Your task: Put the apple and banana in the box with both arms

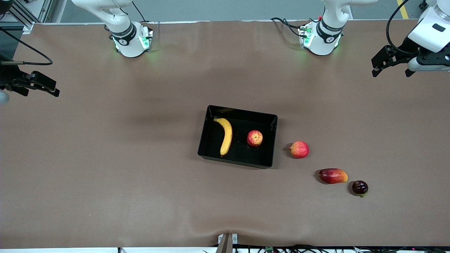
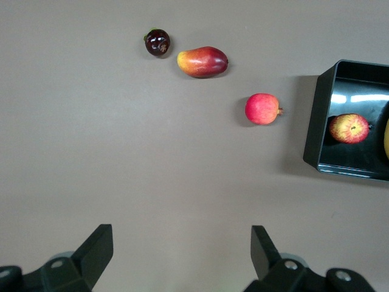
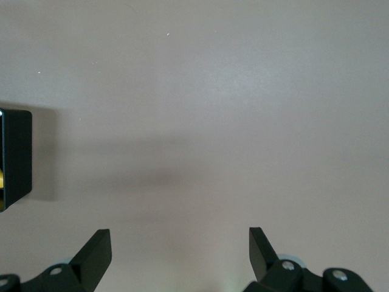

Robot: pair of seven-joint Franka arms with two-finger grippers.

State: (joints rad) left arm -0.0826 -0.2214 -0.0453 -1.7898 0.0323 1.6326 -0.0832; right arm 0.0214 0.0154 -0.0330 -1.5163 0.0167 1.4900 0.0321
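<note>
The black box [image 1: 239,162] sits mid-table. The yellow banana [image 1: 225,135] lies in it at the right arm's end. The small red apple [image 1: 254,138] lies in it beside the banana, toward the left arm's end. My left gripper [image 1: 391,72] is open and empty, raised over the table's left-arm end. Its wrist view shows its open jaws [image 2: 182,246], the box's wall [image 2: 316,121] and the apple [image 2: 349,128]. My right gripper [image 1: 40,92] is open and empty over the right-arm end. Its wrist view shows its open jaws [image 3: 180,249] and a corner of the box [image 3: 17,155].
Three loose fruits lie on the table toward the left arm's end of the box: a pinkish-red round fruit [image 1: 299,149] closest to it, an oblong red-and-orange fruit [image 1: 333,175] and a small dark fruit [image 1: 360,187], each nearer the front camera in turn. They also show in the left wrist view [image 2: 262,109].
</note>
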